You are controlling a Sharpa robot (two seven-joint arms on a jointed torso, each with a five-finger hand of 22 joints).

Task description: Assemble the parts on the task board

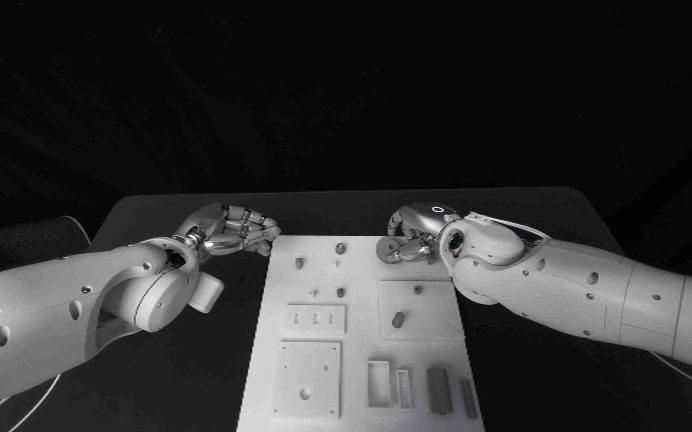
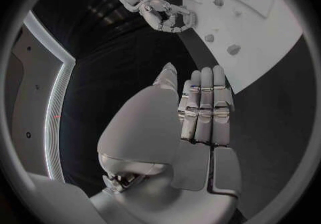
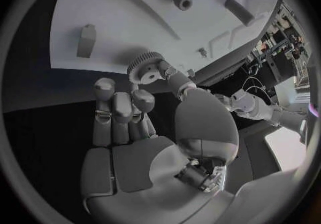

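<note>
Task board [image 1: 353, 352] | pegs seated, slots at 6 o'clock unfilled | right hand [image 1: 415, 235] pinches gear [image 3: 145, 67] at 12 o'clock, unmounted | left hand [image 1: 238, 229] curled, holding nothing

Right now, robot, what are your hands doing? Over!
Right robot hand pinches a small gear at the white board's far edge. Left robot hand curled, holding nothing, beside the board. Nothing in the way.

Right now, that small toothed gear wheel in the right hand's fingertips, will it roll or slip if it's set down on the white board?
The small toothed gear wheel is round, so on edge it would probably roll; flat, it should stay. Its ridged rim likely gives the right hand decent grip. It looks rigid and probably light, held at the fingertips over the white task board.
</note>
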